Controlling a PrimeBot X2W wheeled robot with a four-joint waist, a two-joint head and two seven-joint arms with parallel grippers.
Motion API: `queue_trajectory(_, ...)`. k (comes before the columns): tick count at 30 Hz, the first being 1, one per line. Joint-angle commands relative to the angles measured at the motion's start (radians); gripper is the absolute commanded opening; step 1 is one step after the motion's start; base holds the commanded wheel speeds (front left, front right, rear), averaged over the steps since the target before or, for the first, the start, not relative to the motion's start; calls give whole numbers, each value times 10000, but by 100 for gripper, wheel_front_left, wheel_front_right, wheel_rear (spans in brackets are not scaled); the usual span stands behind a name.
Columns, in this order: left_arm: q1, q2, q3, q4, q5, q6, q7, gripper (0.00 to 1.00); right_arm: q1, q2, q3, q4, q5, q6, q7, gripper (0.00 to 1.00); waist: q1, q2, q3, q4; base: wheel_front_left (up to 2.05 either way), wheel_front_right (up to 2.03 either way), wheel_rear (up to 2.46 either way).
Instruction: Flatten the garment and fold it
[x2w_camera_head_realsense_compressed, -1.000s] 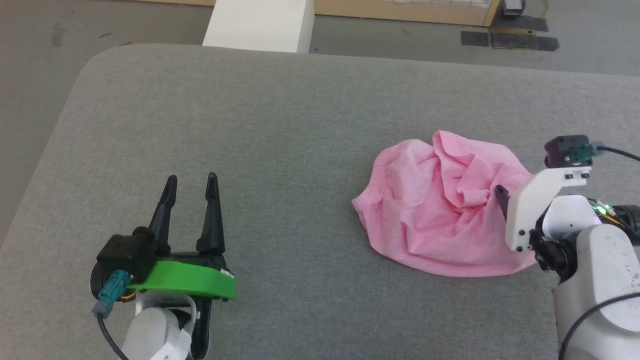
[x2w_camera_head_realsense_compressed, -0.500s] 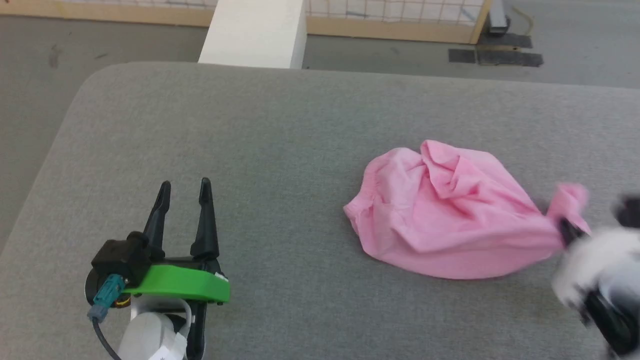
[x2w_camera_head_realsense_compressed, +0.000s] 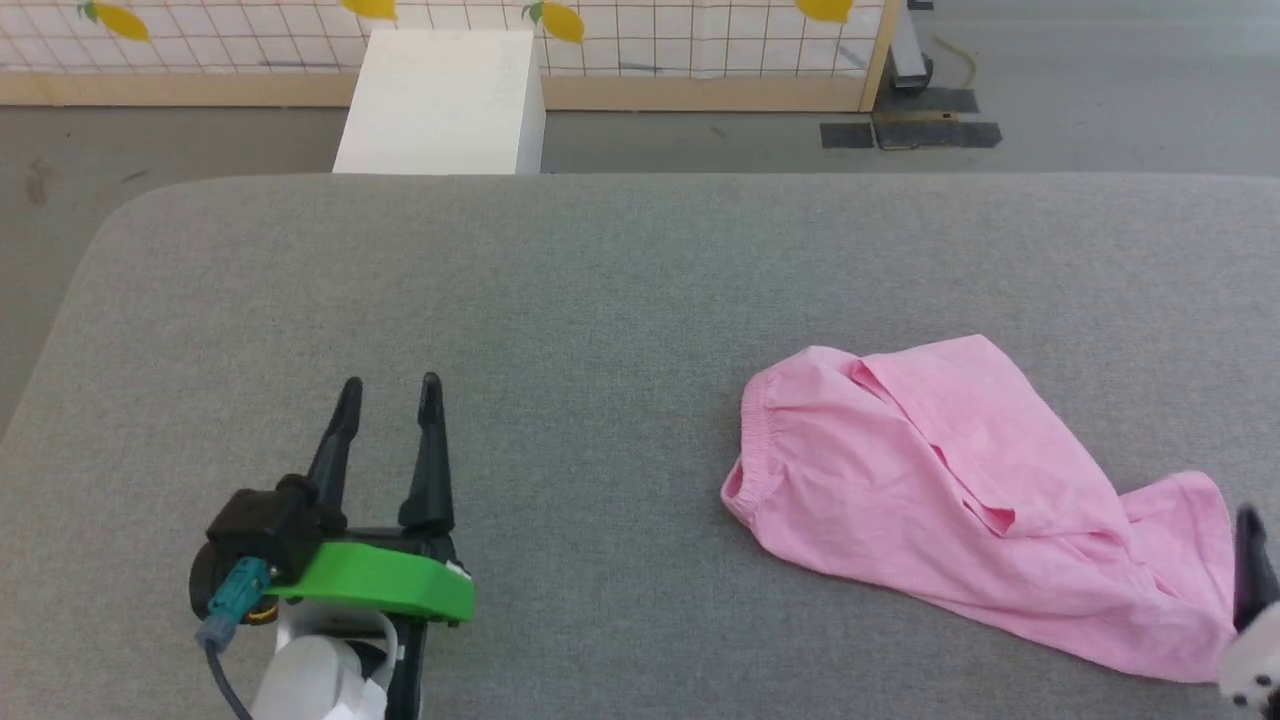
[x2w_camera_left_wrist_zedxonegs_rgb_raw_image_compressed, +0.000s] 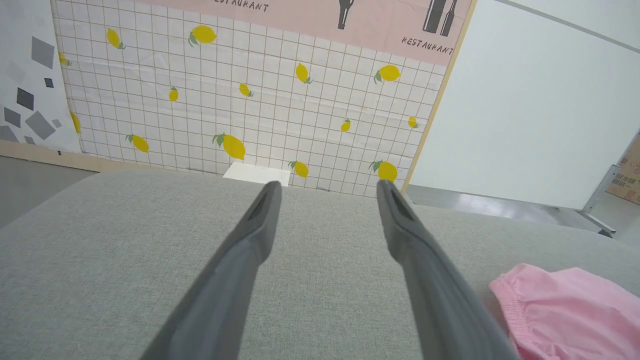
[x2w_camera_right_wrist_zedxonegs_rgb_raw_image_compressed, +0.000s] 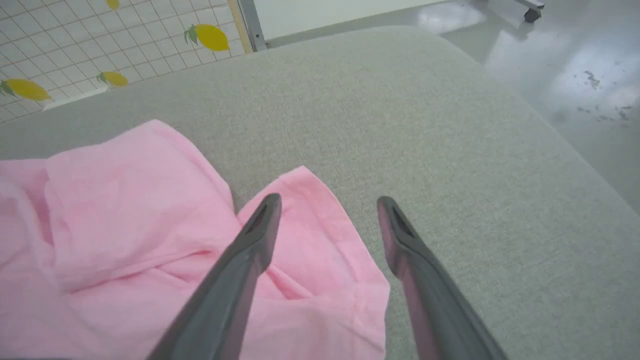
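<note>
The light pink garment lies on the grey padded table, right of centre, drawn out towards the near right corner with several folds. Its gathered waistband faces left. My right gripper is open just above the garment's near right leg end, holding nothing. In the head view the right gripper pokes in at the lower right edge. My left gripper rests open at the lower left, well apart from the cloth. In the left wrist view the left gripper is empty, and the garment lies at the lower right.
A white box stands on the floor beyond the table's far edge, before a tiled wall panel with lemons. The table's right edge drops to a shiny floor. Bare grey surface spreads between the grippers.
My right gripper pulled a bunch of the garment towards the near right, stretching the crumpled heap out, then let go. The head camera tilted up. The left gripper stayed put.
</note>
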Motion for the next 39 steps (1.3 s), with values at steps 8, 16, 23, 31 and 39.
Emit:
queue_trajectory(8, -364, -24, -1877, 883, -434, -304, 38, 100, 50, 7, 2175, -545, -691, -11, -2581, 100, 0, -1, 29, -36, 0, 0, 0)
queue_trajectory(16, -1812, -24, -4348, 2394, -1256, -384, 1791, 100, 51, 7, 3798, -262, -530, -11, -3046, 100, 0, -1, 275, -489, 0, 0, 0)
queue_trajectory(23, -3522, -24, -5238, 3390, -2349, -21, 3507, 100, -263, 7, 4179, -256, -408, -11, -3082, 100, 0, -1, 700, -886, 0, 0, 0)
queue_trajectory(31, -5179, -24, -5761, 4785, -3618, 794, 5079, 100, -689, 7, 4599, -174, -209, -11, -3182, 100, 0, -1, 1239, -1341, 0, 0, 0)
queue_trajectory(39, -5896, -24, -6186, 5450, -4702, 767, 5847, 100, -959, 7, 4779, 26, -37, -11, -3390, 100, 0, -1, 1565, -1577, 0, 0, 0)
